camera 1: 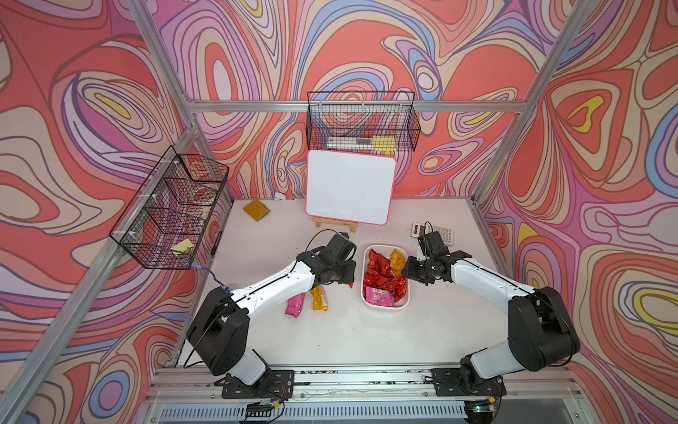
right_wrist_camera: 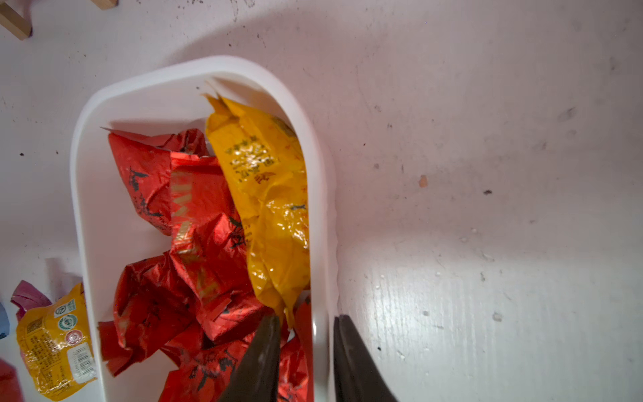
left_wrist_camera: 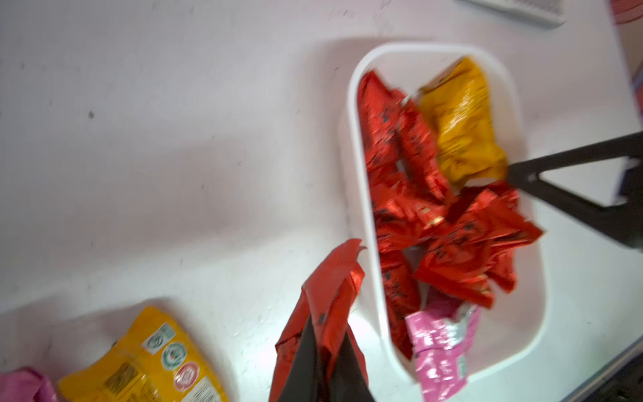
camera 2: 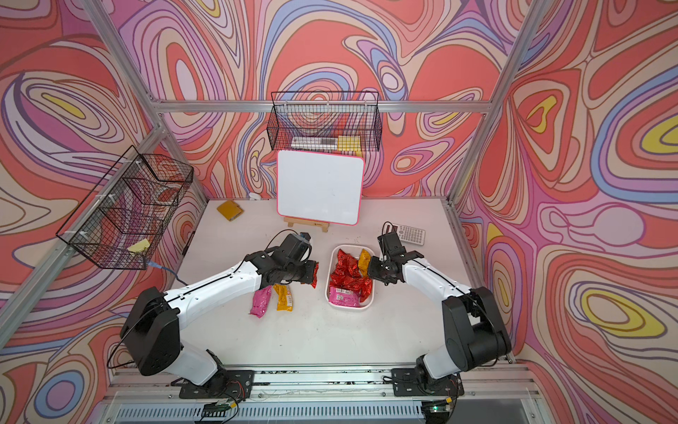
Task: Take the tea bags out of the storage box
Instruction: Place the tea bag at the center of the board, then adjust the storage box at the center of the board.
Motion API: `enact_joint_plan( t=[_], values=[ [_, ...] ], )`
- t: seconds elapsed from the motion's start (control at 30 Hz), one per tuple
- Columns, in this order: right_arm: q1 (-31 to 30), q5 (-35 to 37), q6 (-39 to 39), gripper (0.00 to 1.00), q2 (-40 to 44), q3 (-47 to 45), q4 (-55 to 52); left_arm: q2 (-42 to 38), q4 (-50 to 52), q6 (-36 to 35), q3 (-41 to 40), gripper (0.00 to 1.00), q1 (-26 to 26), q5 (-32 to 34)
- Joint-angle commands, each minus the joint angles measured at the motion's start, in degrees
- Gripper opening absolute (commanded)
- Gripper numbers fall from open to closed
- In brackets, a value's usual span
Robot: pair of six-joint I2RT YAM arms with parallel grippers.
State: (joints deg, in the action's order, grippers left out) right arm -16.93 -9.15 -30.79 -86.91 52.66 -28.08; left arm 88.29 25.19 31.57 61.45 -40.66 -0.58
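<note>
The white storage box (camera 1: 385, 307) sits mid-table with several red tea bags (camera 1: 378, 271), a yellow one (right_wrist_camera: 264, 195) and a pink one (left_wrist_camera: 442, 348) inside. My left gripper (left_wrist_camera: 328, 327) hangs just left of the box, shut on a red tea bag (left_wrist_camera: 330, 278), which also shows in a top view (camera 2: 314, 274). My right gripper (right_wrist_camera: 308, 320) straddles the box's right wall, one finger inside by the yellow bag's end and one outside, closing on the wall. A pink tea bag (camera 1: 295, 305) and a yellow tea bag (camera 1: 319, 298) lie on the table under the left arm.
A whiteboard on a small easel (camera 1: 350, 187) stands behind the box. A calculator (camera 1: 442, 233) lies behind the right gripper. A flat yellow pad (camera 1: 257, 210) is at the back left. Wire baskets hang on the left wall (camera 1: 172, 209) and the back wall (camera 1: 361, 121).
</note>
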Motion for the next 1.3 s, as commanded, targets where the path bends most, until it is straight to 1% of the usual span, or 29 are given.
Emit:
enact_joint_plan(
  t=[0.0, 0.17, 0.27, 0.33, 0.4, 0.47, 0.57, 0.63, 0.73, 0.83, 0.93, 1.07, 1.13, 1.2, 1.27],
  values=[
    [0.32, 1.10, 2.02, 0.24, -1.19, 1.39, -0.65, -1.72, 0.01, 2.32, -4.06, 0.04, -0.03, 0.93],
    [0.32, 1.14, 2.57, 0.17, -1.67, 1.74, -0.76, -1.32, -2.06, 4.75, -9.52, 0.05, 0.00, -0.27],
    [0.32, 1.23, 2.88, 0.14, -1.50, 1.65, -0.79, -0.53, -3.76, 5.61, -10.99, 0.09, 0.06, -1.13],
    [0.32, 1.16, 3.09, 0.12, -1.39, 1.57, -0.90, 0.19, -3.92, 5.66, -10.83, 0.20, 0.04, -1.61],
    [0.32, 1.17, 3.40, 0.10, -1.34, 1.52, -1.06, 0.56, -4.17, 5.61, -10.36, 0.35, 0.04, -1.64],
    [0.32, 1.28, 3.83, 0.09, -1.39, 1.61, -1.32, 0.25, -3.86, 5.45, -9.70, 0.44, 0.03, -1.36],
    [0.32, 1.78, 4.95, 0.09, -1.38, 1.95, -1.78, -1.57, -3.17, 5.13, -8.27, 0.54, -0.03, -0.85],
    [0.32, 2.31, 6.22, 0.08, -1.74, 2.49, -2.33, -3.00, -2.47, 4.80, -7.03, 0.58, -0.03, -0.56],
    [0.32, 3.42, 8.73, 0.08, -2.78, 3.69, -3.07, -4.74, -1.63, 4.75, -4.44, 0.60, -0.03, -1.10],
    [0.38, 4.66, 11.16, 0.07, -4.48, 4.99, -3.61, -5.48, -2.61, 6.93, -2.80, 0.60, -0.16, -3.66],
    [0.40, 5.90, 13.34, 0.08, -6.40, 7.01, -4.63, -4.84, -6.11, 10.76, -2.41, 0.60, -1.20, -6.73],
    [0.47, 7.62, 15.62, 0.09, -8.16, 9.73, -6.04, -1.02, -12.92, 18.22, -2.72, 0.60, -3.07, -10.49],
    [0.49, 7.57, 16.35, 0.13, -8.51, 10.54, -6.55, 0.87, -15.43, 20.66, -2.61, 0.59, -3.45, -11.92],
    [0.49, 6.78, 16.42, 0.21, -8.41, 11.26, -7.59, 1.70, -15.87, 21.83, -2.17, 0.59, -3.46, -11.73],
    [0.73, 3.99, 15.83, 0.28, -7.66, 11.70, -8.26, 1.56, -15.66, 22.96, -2.25, 0.59, -3.46, -10.11]
  ],
)
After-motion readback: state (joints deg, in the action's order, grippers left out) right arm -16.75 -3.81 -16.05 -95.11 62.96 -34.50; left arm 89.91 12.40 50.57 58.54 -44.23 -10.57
